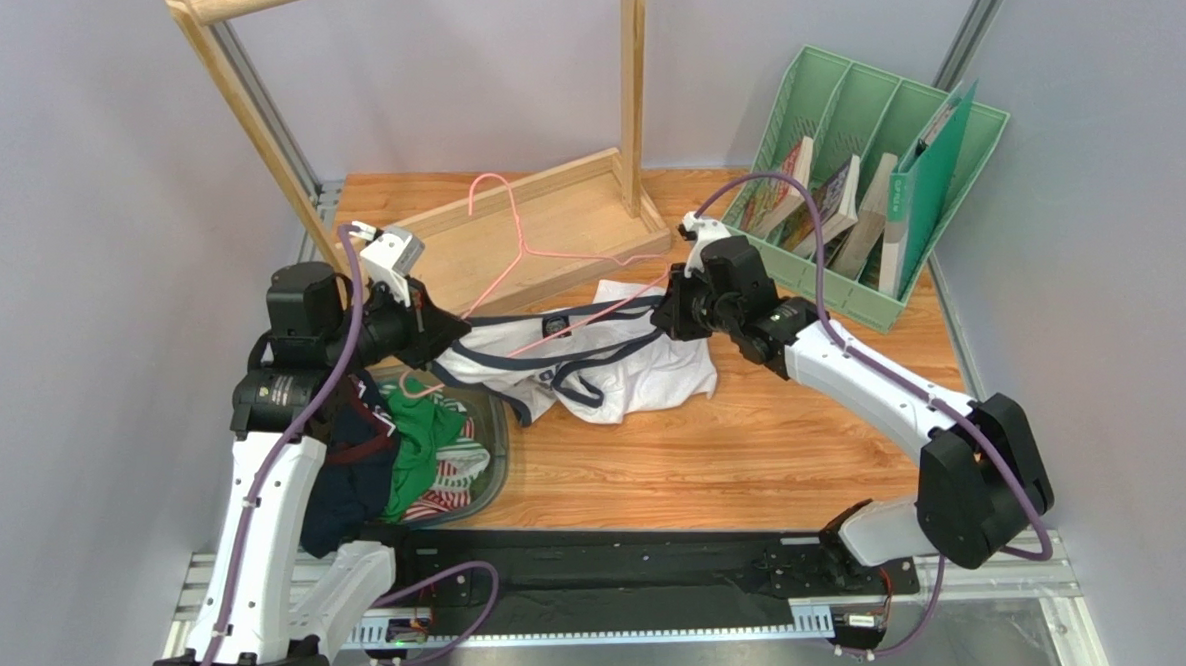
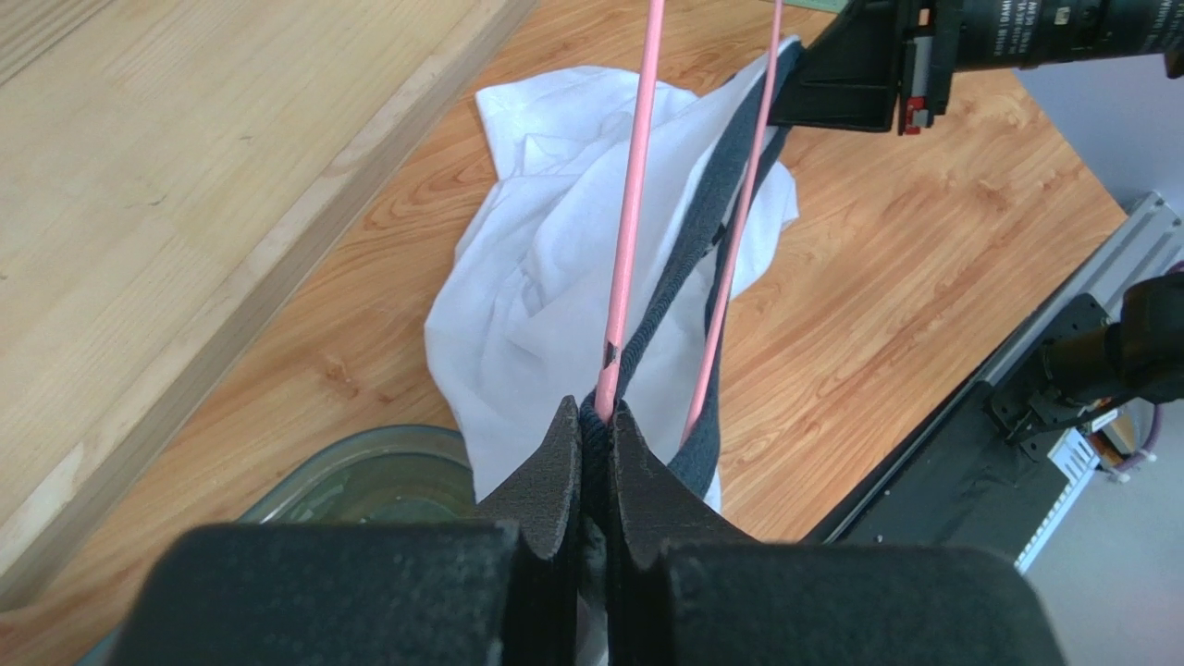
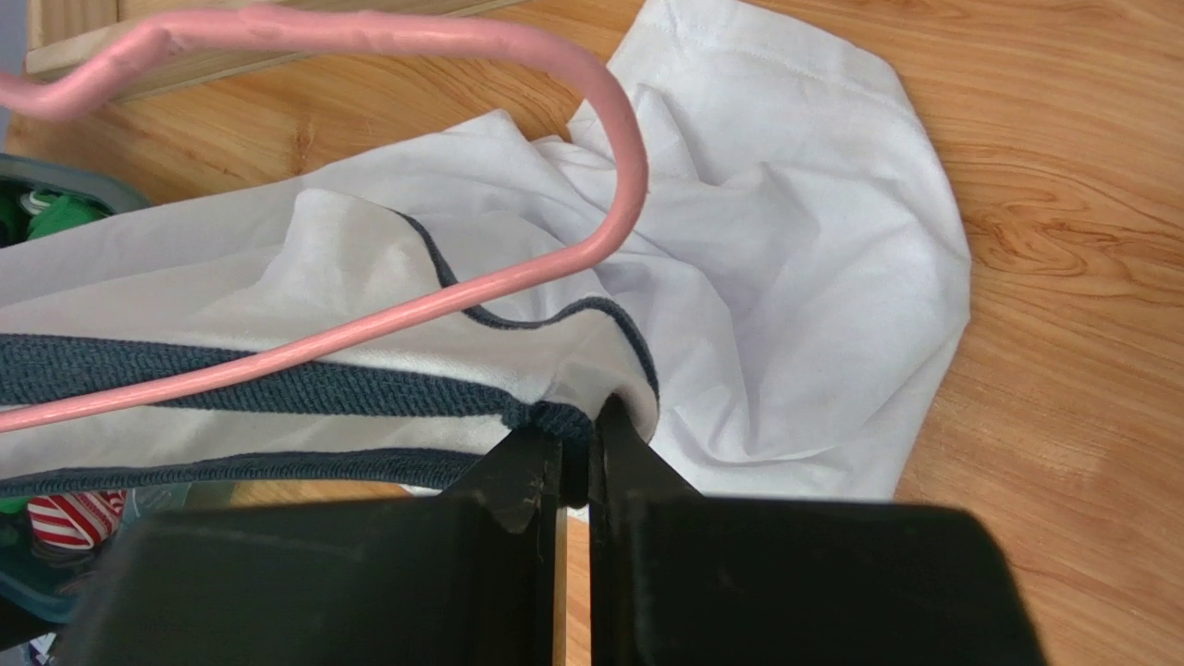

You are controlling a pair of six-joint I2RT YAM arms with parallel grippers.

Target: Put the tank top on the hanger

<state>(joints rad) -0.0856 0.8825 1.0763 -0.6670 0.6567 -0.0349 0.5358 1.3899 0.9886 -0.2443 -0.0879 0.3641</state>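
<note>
Tank top (image 1: 616,365), seemingly soft and limp, sags over the surface (image 1: 800,444) between left pincer (image 1: 449,337) at 9 o'clock and right pincer (image 1: 670,307) at 3 o'clock. Each is clamped on its navy trim, likely the firmest hold. Hanger (image 3: 348,25) lies at 12.

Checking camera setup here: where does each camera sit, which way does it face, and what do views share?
Top external: above and behind the arm bases, looking down at the table; both arms show, left gripper and right gripper pinching the tank top.
Left wrist: on the left arm, looking along its shut fingers and the hanger toward the right gripper.
Right wrist: on the right arm, looking past its shut fingers at the navy trim.
Shared: all show tank top and hanger.
</note>
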